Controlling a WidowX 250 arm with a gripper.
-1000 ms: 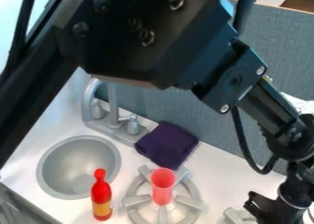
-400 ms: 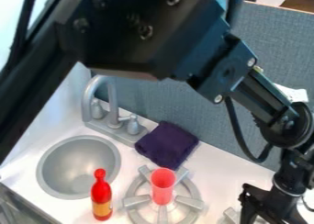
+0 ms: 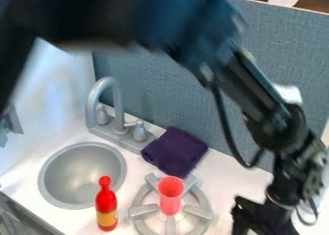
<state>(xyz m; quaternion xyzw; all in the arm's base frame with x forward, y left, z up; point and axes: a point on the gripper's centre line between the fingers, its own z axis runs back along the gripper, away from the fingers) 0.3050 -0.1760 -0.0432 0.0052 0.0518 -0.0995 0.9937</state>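
the black gripper (image 3: 258,218) is hanging low at the lower right of the view, and whether it is open, closed or gripping anything i cannot tell, its lower end running into the bottom edge. over the last moments it has been shifting leftward from nearer the right edge, the black arm (image 3: 257,116) swinging along with it and blurring as it is going. that is bringing it closer to the pinkish-red cup (image 3: 170,195), which is standing upright on the gray burner (image 3: 198,212), still apart from the gripper, with a stretch of white counter (image 3: 220,178) lying between them. farther out, the folded purple cloth (image 3: 175,151) is lying just behind the burner, and the red bottle (image 3: 106,211) with its yellow label is standing upright between the burner and the round gray sink (image 3: 45,174); the gray faucet (image 3: 97,90) is rising behind the bowl. cup, cloth and bottle are all keeping the places they were holding earlier, so the change is lying in the arm alone. as i am judging it, the gripper is only changing its position so far, and the cup is still waiting untouched on its burner.
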